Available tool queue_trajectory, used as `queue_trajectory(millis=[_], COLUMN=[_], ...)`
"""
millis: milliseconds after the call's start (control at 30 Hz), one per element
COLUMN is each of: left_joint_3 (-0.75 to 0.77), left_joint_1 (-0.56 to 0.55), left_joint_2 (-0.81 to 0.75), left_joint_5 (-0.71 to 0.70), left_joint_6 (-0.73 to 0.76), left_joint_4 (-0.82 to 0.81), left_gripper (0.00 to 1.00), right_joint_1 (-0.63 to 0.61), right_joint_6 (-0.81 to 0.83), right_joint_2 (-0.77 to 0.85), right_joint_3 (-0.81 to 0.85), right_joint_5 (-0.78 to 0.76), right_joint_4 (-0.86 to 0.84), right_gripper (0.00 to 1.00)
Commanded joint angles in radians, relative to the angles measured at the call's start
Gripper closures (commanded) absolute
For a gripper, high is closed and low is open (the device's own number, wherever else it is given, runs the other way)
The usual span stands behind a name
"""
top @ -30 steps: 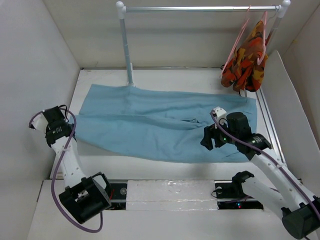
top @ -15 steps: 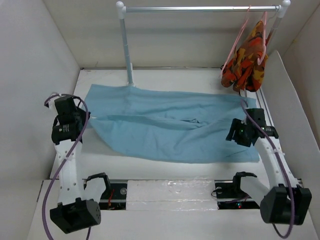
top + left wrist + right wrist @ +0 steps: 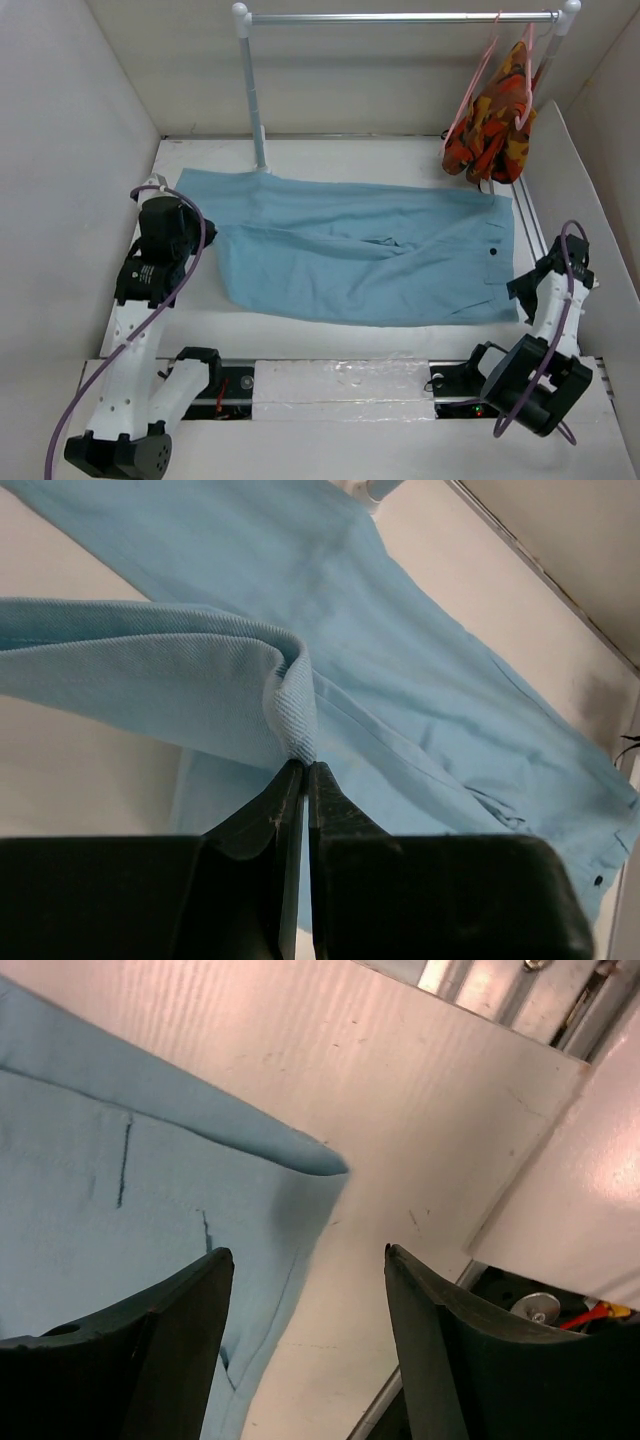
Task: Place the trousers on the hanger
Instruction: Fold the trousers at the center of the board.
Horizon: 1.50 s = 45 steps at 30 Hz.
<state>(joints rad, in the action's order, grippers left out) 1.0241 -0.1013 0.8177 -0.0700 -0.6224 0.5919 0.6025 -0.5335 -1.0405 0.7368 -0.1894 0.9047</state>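
The light blue trousers [image 3: 370, 255] lie spread across the table, waist end at the right. My left gripper [image 3: 208, 236] is shut on the hem of a leg at the left, and that end is lifted and folded inward. In the left wrist view the closed fingertips [image 3: 303, 767] pinch a bunched fold of the trousers [image 3: 285, 705]. My right gripper [image 3: 522, 290] stands open off the waist corner at the right edge. The right wrist view shows the spread gripper [image 3: 308, 1255] over bare table, beside the trousers' corner [image 3: 150, 1190]. A pale pink hanger [image 3: 478, 75] hangs on the rail at the back right.
A metal rail [image 3: 400, 17] on a post [image 3: 255, 100] spans the back. An orange-red patterned garment [image 3: 497, 115] hangs from a second pink hanger at its right end. White walls close in both sides. A track [image 3: 530, 225] runs along the table's right edge.
My left gripper has carried the leg end rightward and farther back, folding the cloth inward. My right arm has pulled off the trousers to the right edge, open throughout.
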Motion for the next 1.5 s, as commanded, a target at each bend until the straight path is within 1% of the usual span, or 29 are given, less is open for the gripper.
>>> queue_trajectory(millis=[0,100,200,333,433,533,567,600,633,667,700,767,800,833,867,900,967,1000,1067,1100,1167,1200,1233,1300,1367,1433,1467], left_joint_3=[0.04,0.073,0.108,0.126,0.134,0.136,0.111,0.111,0.102,0.091,0.071,0.059,0.06,0.067,0.071,0.088,0.1,0.112,0.136,0.158,0.189,0.214,0.231,0.261,0.283,0.323,0.333], left_joint_1=[-0.029,-0.052,-0.061,-0.061,-0.061,-0.061,-0.061,-0.061,-0.032,-0.017,-0.017,-0.017,-0.017,-0.017,-0.017,-0.017,-0.017,-0.017,-0.017,-0.017,0.018,0.062,0.093,0.132,0.141,0.141,0.173], left_joint_2=[0.0,0.012,0.038,0.061,0.077,0.092,0.103,0.103,0.107,0.118,0.12,0.145,0.161,0.176,0.208,0.227,0.262,0.277,0.331,0.351,0.406,0.423,0.458,0.494,0.564,0.636,0.652], left_joint_5=[-0.057,-0.105,-0.215,-0.252,-0.324,-0.376,-0.399,-0.399,-0.396,-0.392,-0.398,-0.48,-0.517,-0.568,-0.592,-0.611,-0.657,-0.678,-0.715,-0.721,-0.696,-0.68,-0.628,-0.59,-0.609,-0.643,-0.634], left_joint_6=[0.036,0.046,0.055,0.059,0.067,0.069,0.069,0.069,0.069,0.067,0.067,0.064,0.061,0.061,0.061,0.056,0.056,0.061,0.05,0.046,0.024,0.023,0.009,0.003,-0.002,-0.008,-0.016], left_joint_4=[-0.015,0.0,0.026,0.013,0.005,-0.007,-0.033,-0.033,-0.041,-0.056,-0.064,-0.078,-0.079,-0.081,-0.086,-0.084,-0.096,-0.102,-0.101,-0.103,-0.09,-0.09,-0.08,-0.06,-0.038,-0.024,-0.014], left_gripper=[1.0,1.0,1.0,1.0,1.0,1.0,1.0,1.0,1.0,1.0,1.0,1.0,1.0,1.0,1.0,1.0,1.0,1.0,1.0,1.0,1.0,1.0,1.0,1.0,1.0,1.0,1.0], right_joint_1=[0.019,0.019,0.019,0.019,0.019,0.005,-0.016,-0.017,-0.017,-0.017,-0.041,-0.076,-0.111,-0.112,-0.112,-0.112,-0.112,-0.112,-0.112,-0.112,-0.121,-0.121,-0.13,-0.13,-0.13,-0.13,-0.13], right_joint_6=[-0.103,-0.115,-0.14,-0.154,-0.14,-0.105,-0.096,-0.095,-0.083,-0.062,-0.048,0.031,0.055,0.082,0.145,0.17,0.24,0.265,0.296,0.294,0.294,0.297,0.305,0.342,0.368,0.379,0.382], right_joint_2=[-0.027,-0.082,-0.105,-0.157,-0.233,-0.312,-0.337,-0.337,-0.332,-0.331,-0.326,-0.316,-0.3,-0.291,-0.28,-0.258,-0.231,-0.222,-0.21,-0.214,-0.243,-0.257,-0.271,-0.3,-0.326,-0.39,-0.417], right_joint_3=[-0.005,-0.017,-0.023,-0.046,-0.053,-0.022,-0.001,-0.001,-0.001,0.003,0.007,0.063,0.087,0.113,0.165,0.191,0.248,0.3,0.346,0.386,0.42,0.44,0.478,0.512,0.57,0.617,0.677], right_joint_5=[-0.064,-0.065,-0.056,-0.028,-0.025,-0.041,-0.051,-0.051,-0.042,-0.032,-0.027,-0.044,-0.098,-0.12,-0.134,-0.145,-0.153,-0.145,-0.137,-0.112,-0.096,-0.094,-0.09,-0.053,-0.03,0.01,0.025], right_joint_4=[0.043,0.017,0.008,-0.062,-0.124,-0.144,-0.141,-0.141,-0.162,-0.17,-0.177,-0.164,-0.15,-0.114,-0.101,-0.092,-0.063,-0.064,-0.081,-0.084,-0.089,-0.075,-0.075,-0.09,-0.121,-0.144,-0.141], right_gripper=[0.32,0.32,0.33,0.34,0.37,0.42,0.6,0.6,0.67,0.81,0.87,0.98,0.99,1.0,1.0,1.0,1.0,1.0,1.0,1.0,1.0,1.0,1.0,1.0,1.0,1.0,1.0])
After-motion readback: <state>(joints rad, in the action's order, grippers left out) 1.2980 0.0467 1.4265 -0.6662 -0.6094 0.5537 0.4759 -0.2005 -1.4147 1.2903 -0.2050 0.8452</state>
